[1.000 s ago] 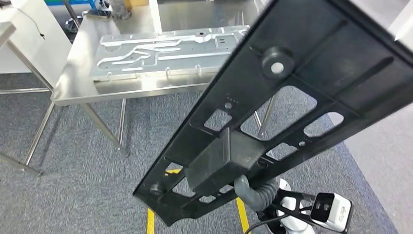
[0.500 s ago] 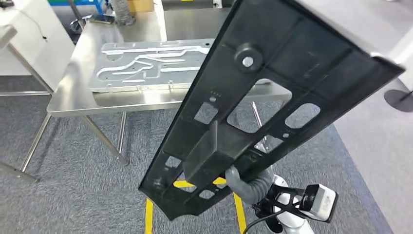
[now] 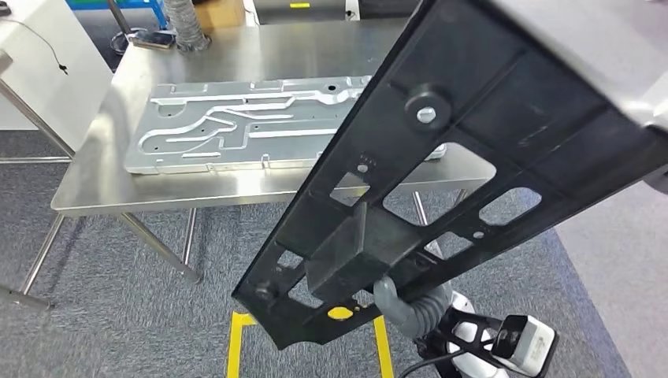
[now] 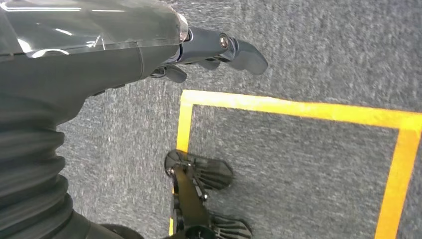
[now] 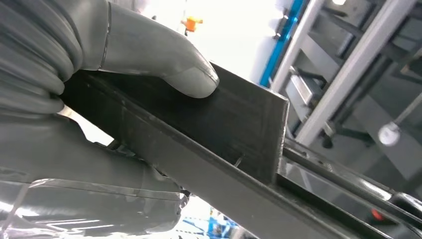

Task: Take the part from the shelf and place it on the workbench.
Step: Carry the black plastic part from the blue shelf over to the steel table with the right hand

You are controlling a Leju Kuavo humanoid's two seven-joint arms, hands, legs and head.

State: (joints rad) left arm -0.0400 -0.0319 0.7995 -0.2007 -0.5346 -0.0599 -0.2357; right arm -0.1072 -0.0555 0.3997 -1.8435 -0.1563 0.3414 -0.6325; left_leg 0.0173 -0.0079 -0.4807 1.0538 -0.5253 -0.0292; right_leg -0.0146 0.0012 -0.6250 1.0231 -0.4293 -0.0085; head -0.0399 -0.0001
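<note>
A long black plastic part with several cut-outs and a box-shaped block slants across the head view, tilted up to the right. My right hand holds it from underneath, thumb pressed on the block's flat face and fingers below its edge; in the head view the grey thumb, ribbed wrist and wrist camera show under the part. Behind it stands the steel workbench, its right side hidden by the part. My left hand hangs over the carpet, fingers apart, holding nothing.
A large silver machined plate lies on the workbench. A phone and a grey ribbed hose sit at its far edge. A white cabinet stands at left. Yellow tape marks the grey carpet.
The whole view has shifted: the workbench now sits lower and larger in the picture, so the camera has come nearer. The black part stays held in my right hand.
</note>
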